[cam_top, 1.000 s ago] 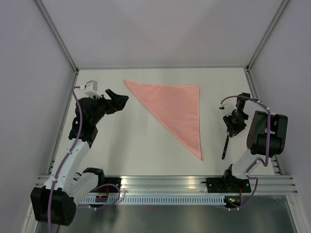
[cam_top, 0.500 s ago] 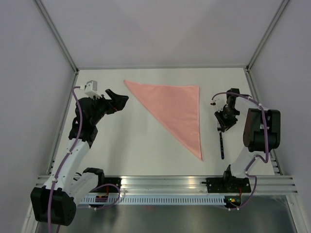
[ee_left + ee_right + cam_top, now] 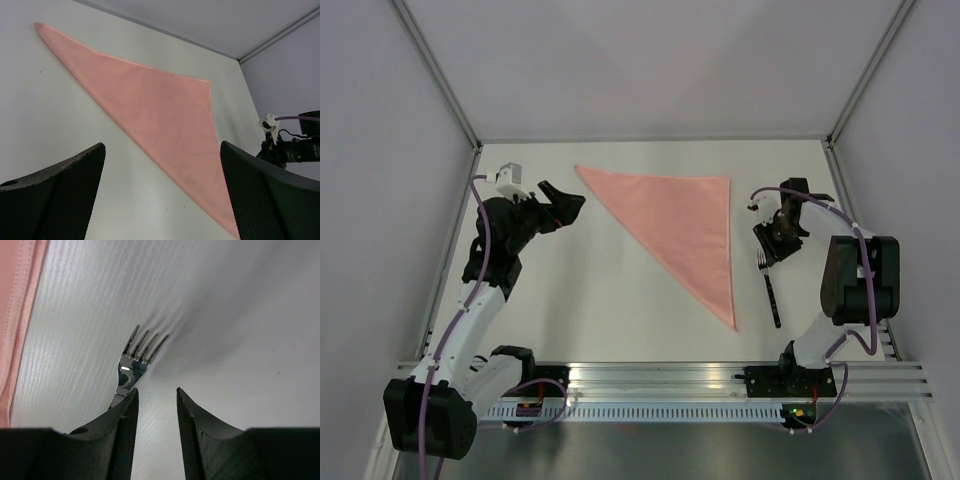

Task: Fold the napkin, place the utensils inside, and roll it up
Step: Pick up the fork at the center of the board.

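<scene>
The salmon-pink napkin (image 3: 685, 225) lies folded into a flat triangle on the white table, its long point toward the front; it also shows in the left wrist view (image 3: 160, 110). The fork (image 3: 770, 295) lies on the table right of the napkin's point, tines toward the back. My right gripper (image 3: 767, 252) hovers over the tines, jaws a little apart and empty. In the right wrist view the fork (image 3: 132, 367) lies partly behind the left finger of that gripper (image 3: 157, 390). My left gripper (image 3: 565, 205) is open and empty, left of the napkin (image 3: 162, 144).
The napkin's edge (image 3: 15, 315) shows at the left of the right wrist view. The metal frame rail (image 3: 720, 375) runs along the table's front edge. The enclosure walls stand close at back and sides. My right arm (image 3: 295, 150) shows beyond the napkin in the left wrist view.
My right gripper has moved left and toward the back. The fork's tine end has swung left with it, closer to the napkin. The left arm has stayed put.
</scene>
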You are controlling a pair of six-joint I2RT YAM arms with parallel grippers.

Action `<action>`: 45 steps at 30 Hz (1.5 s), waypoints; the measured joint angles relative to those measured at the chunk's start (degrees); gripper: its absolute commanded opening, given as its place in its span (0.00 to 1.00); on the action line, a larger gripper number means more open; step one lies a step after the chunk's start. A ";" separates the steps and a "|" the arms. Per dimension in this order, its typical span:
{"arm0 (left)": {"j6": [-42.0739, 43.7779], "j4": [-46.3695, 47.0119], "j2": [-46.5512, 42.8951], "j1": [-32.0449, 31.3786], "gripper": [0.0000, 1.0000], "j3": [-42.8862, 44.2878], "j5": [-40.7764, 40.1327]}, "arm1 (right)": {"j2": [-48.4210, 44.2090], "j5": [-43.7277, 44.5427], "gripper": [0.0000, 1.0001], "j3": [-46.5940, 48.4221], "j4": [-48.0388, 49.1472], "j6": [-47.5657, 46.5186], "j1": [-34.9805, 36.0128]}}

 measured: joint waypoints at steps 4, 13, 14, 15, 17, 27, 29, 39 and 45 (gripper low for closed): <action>0.00 -0.02 0.46 0.00 1.00 0.33 0.02 | -5.22 -0.11 0.45 -2.10 -0.68 -0.02 0.00; 0.02 -0.15 1.11 0.00 1.00 0.87 0.00 | -7.23 -0.63 0.46 -8.66 -2.43 -1.09 0.00; 0.02 -0.20 1.31 0.00 1.00 1.03 0.00 | -7.23 -0.66 0.46 -9.01 -2.60 -1.18 0.02; 0.02 -0.20 1.53 0.00 1.00 1.11 0.00 | -7.23 -0.72 0.47 -9.22 -2.69 -1.20 0.02; 0.04 -0.28 1.95 0.00 1.00 1.16 0.00 | -7.23 -0.87 0.47 -9.38 -2.78 -1.27 0.02; 0.04 -0.68 3.72 0.00 1.00 1.49 0.02 | -7.23 -1.29 0.48 -9.40 -2.75 -1.42 0.17; 0.04 -0.70 3.98 0.00 1.00 1.53 0.02 | -7.23 -1.51 0.48 -9.40 -2.75 -1.44 0.28; 0.09 -1.27 4.68 0.00 1.00 2.12 0.02 | -7.23 -2.23 0.48 -10.05 -2.56 -1.46 1.25; 1.16 -2.36 4.94 0.00 1.00 3.21 0.00 | -7.23 -1.86 0.40 -11.82 -2.16 -1.88 1.95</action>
